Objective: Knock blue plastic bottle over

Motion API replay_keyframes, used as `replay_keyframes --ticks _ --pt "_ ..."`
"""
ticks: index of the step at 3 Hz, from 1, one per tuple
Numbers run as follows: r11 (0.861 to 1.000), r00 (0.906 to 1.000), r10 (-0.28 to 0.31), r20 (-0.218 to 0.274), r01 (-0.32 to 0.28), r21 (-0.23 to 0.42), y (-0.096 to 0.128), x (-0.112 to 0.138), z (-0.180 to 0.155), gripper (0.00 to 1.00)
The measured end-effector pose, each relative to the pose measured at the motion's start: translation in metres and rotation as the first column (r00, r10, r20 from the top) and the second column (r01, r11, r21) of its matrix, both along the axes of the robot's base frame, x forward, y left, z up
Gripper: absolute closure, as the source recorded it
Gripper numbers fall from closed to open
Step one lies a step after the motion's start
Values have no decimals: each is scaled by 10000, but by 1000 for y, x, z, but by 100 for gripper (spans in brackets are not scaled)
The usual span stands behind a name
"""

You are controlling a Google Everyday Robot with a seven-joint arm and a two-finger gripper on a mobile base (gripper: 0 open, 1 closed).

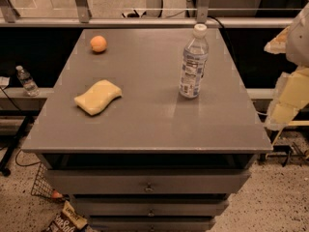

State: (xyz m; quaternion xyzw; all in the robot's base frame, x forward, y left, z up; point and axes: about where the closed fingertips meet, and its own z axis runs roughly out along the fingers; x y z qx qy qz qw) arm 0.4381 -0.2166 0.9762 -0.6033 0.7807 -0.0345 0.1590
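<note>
The blue plastic bottle [193, 62] stands upright on the right rear part of the grey table top [154, 124]. It is clear and bluish, with a white cap and a blue-and-white label. My gripper [277, 43] is at the right edge of the view, off the table's right side and well apart from the bottle. Pale arm parts [291, 95] hang below it.
A yellow sponge [98, 97] lies on the left middle of the table. An orange ball [98, 43] sits at the far left corner. A small clear bottle [26, 80] stands on a ledge left of the table. Drawers [147, 182] are below the top, and a railing [145, 21] runs behind.
</note>
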Motion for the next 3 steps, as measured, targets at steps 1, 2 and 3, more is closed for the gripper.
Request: replay_keyframes --ticks 1,2,3 --pt "10000 10000 -3 4 3 4 0 0 0 0" --pt "9996 9996 -160 230 154 237 0 5 -2 0" --pt "9899 9957 -650 659 561 1301 -8 30 -11 0"
